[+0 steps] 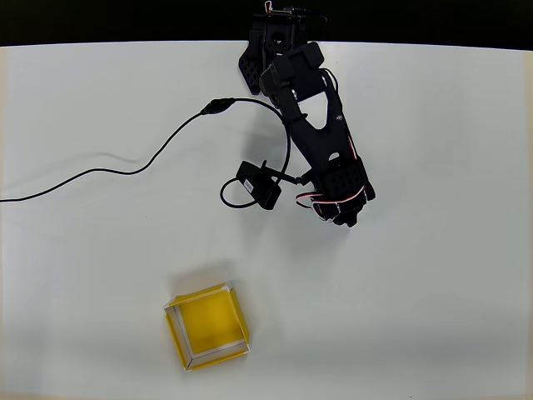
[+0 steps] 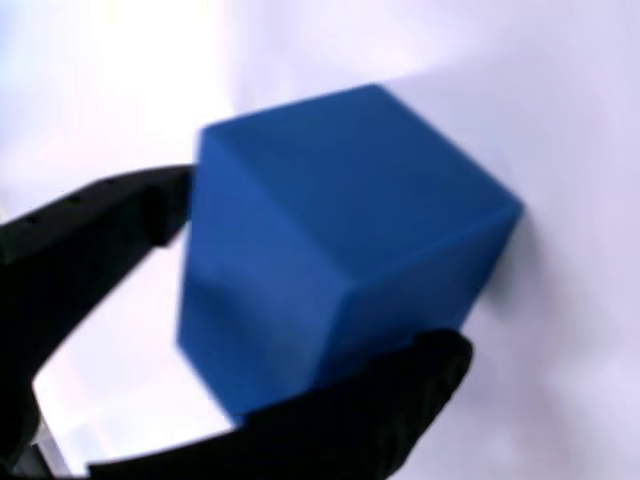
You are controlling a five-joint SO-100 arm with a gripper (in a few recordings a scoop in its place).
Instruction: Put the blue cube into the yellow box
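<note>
The white worktop [image 1: 433, 300] is seen in the overhead view, carrying the black arm [image 1: 312, 117], which reaches down the picture from the far edge. The yellow box [image 1: 207, 326] is set on the worktop well apart from the hand [image 1: 337, 208], lower and to the left of it in the overhead view, its yellow floor bare. A small black camera module [image 1: 259, 185] on a thin black cable [image 1: 125, 171] is found just beside the hand, on its left in that view. In the wrist view the blue cube [image 2: 340, 260] is seen between the two black fingers [image 2: 90, 230] of the hand [image 2: 310, 290], one finger at its left face and the other near its lower edge, but the cube is not yet pinched by the hand and still stands on the white worktop.
</note>
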